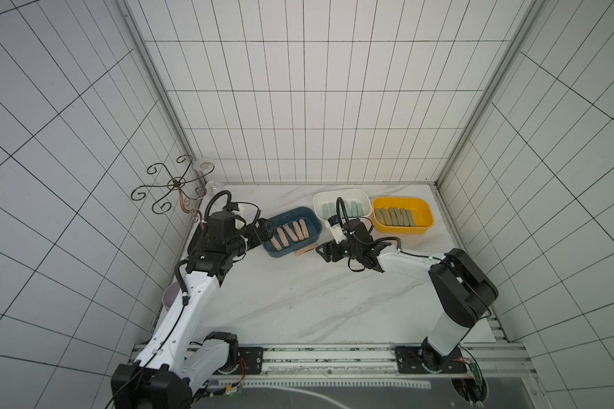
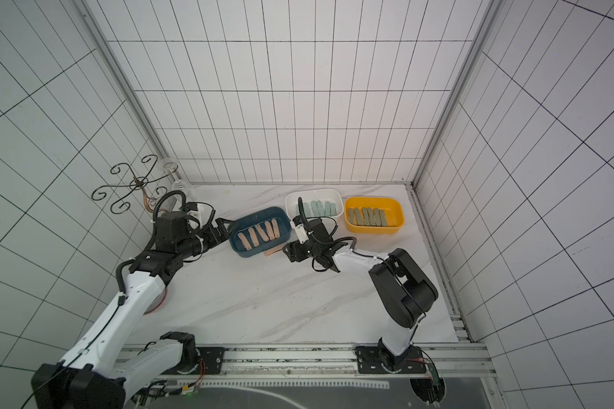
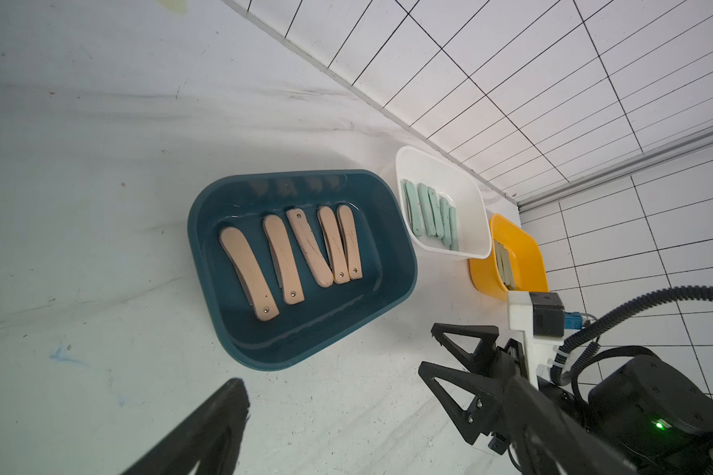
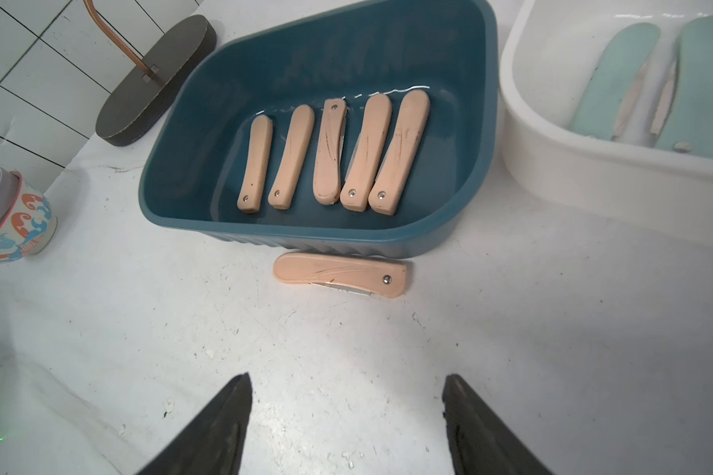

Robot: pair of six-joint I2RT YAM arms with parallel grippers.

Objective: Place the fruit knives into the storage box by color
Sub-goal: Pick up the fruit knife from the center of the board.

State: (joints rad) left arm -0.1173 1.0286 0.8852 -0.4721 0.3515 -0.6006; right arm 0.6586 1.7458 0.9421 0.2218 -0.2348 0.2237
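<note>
Since five peach-pink knives lie in a row in the blue box, the mint ones in the white box and the olive-grey ones in the yellow box, the sort looks nearly done. One last pink knife is not yet boxed: it lies flat on the bench, along the blue box's near wall, just beside it and perhaps touching.

The right pincer hovers short of that knife, pointed at it, its jaws apart and empty. This reads as the approach for the final pick.

The next move calls for care at that wall, which leaves scant room for a finger on the far side. Closing on the knife's two ends, or nudging it clear first, seems safer. The bench on the near side is open.

The left pincer sits at the blue box's other end, well apart from the knife. Its jaws are wide apart.
</note>
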